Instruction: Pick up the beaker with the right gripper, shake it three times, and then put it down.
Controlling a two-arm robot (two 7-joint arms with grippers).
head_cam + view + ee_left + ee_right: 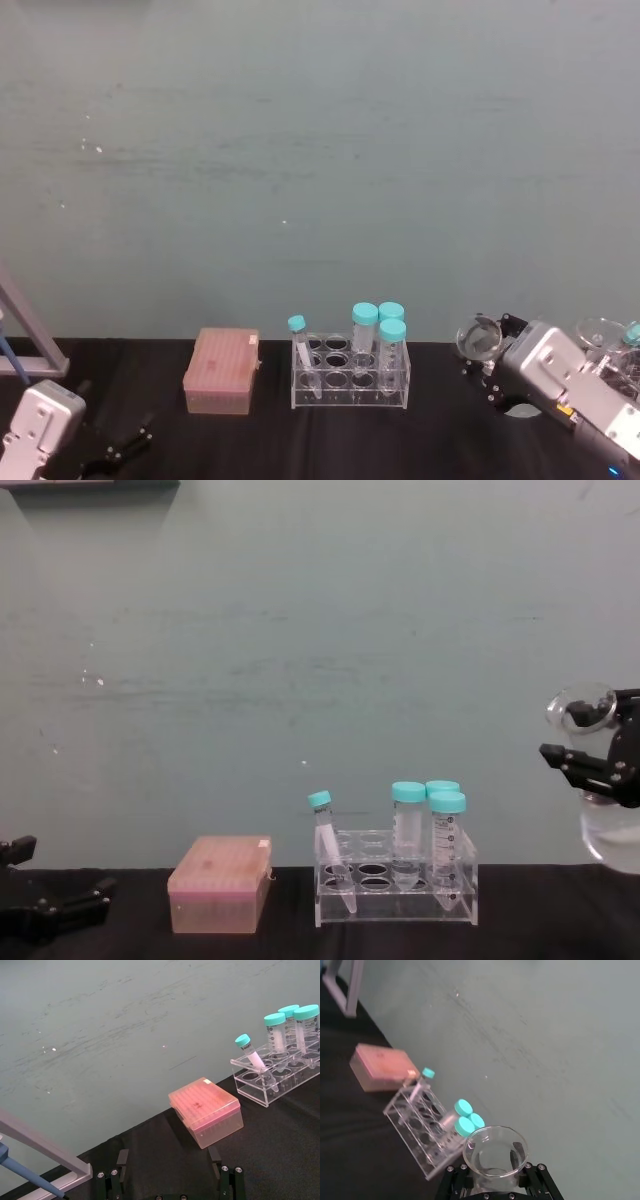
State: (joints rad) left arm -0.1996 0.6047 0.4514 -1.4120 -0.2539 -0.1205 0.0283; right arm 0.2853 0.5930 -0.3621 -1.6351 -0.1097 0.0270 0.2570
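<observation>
**A:** What sits closest to the robot?

**B:** At the near left of the black table (300, 440), the left gripper (168, 1160) rests parked. Its fingers are spread with nothing between them.

**A:** And on the right?

**B:** The right gripper (598, 765) has its fingers closed around the neck of the beaker (612, 832). The beaker appears to hang clear of the table, to the right of the tube rack (350, 385). It is tilted, with its rim leaning toward the rack.

**A:** What lies farther back?

**B:** The clear rack holds 4 teal-capped tubes (365, 325). A pink box (222, 372) sits to its left, and a pale green wall (320, 150) stands behind.

**A:** Which step is this?

**B:** The pickup looks done, so this is probably the shaking stage. How many of the 3 shakes are complete cannot be told.

**A:** What does the next move need?

**B:** Likely a firm grip through each swing, kept well apart from the rack. After that, the beaker needs righting and lowering flat onto bare table before the fingers let go.
</observation>
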